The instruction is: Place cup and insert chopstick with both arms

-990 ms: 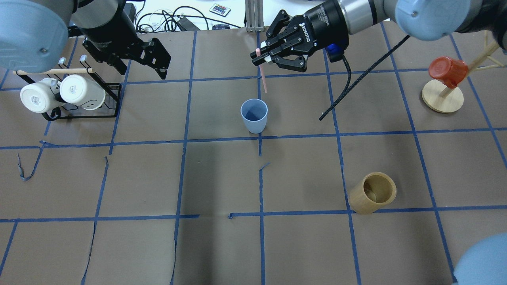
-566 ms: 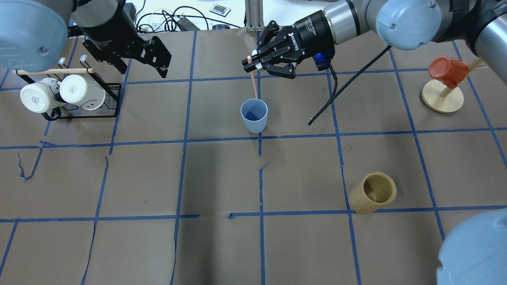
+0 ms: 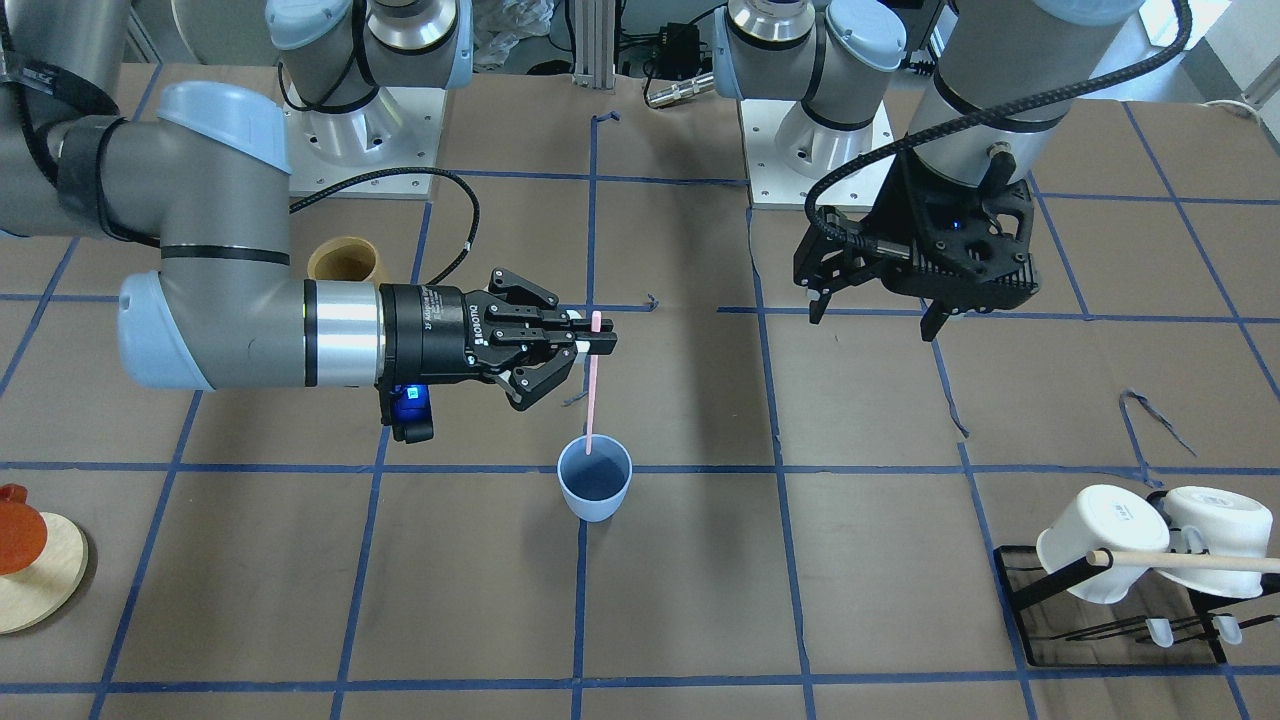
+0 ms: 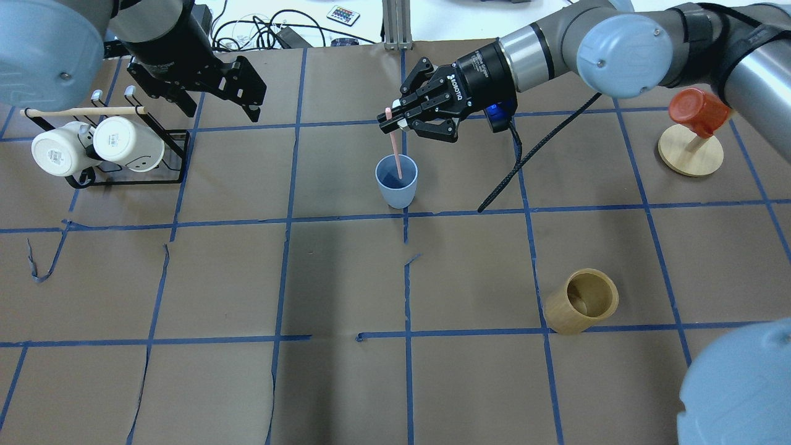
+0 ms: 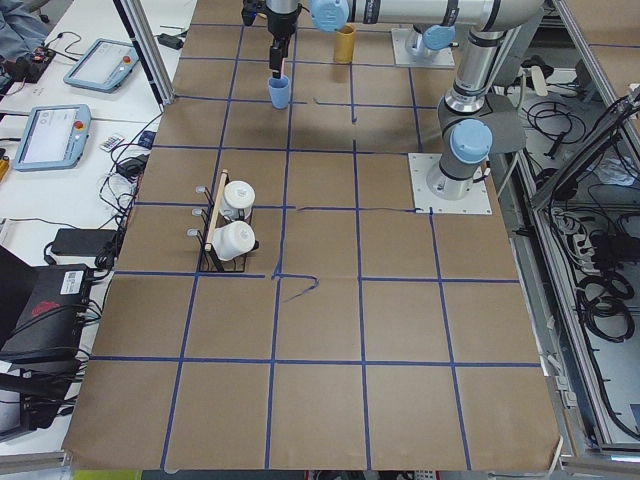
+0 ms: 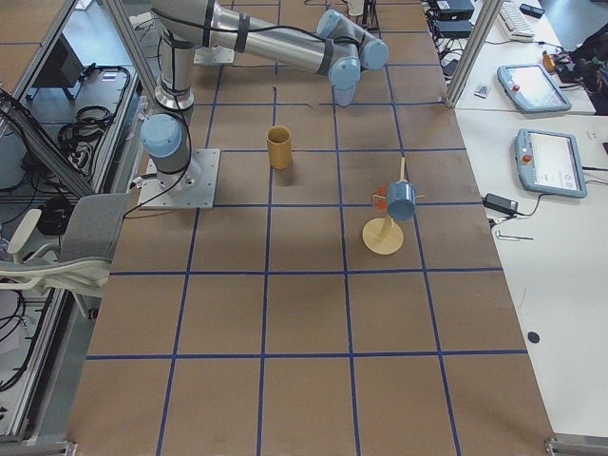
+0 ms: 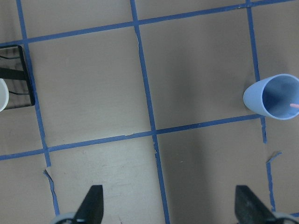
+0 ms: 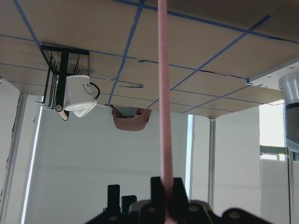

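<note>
Two fingers [image 3: 606,346] of the right gripper [image 3: 600,342] pinch the chopstick [image 4: 394,145] near its top end, above the cup [image 4: 396,181]. The chopstick hangs almost upright, its lower tip inside the cup's mouth. Whether the tip touches the cup's bottom cannot be told. The cup stands upright on the tabletop [image 4: 346,278]. Well to the cup's left, the left gripper [image 3: 872,318] hovers, fingers spread wide, holding nothing.

At the surface's [image 5: 320,400] far end a light blue cup [image 5: 279,93] stands upright, the right gripper [image 5: 277,70] hanging just above it. A tan wooden cup [image 5: 345,45] stands farther off to its right. Nearer, left of centre, a black rack [image 5: 207,263] holds two white mugs [image 5: 238,199].
</note>
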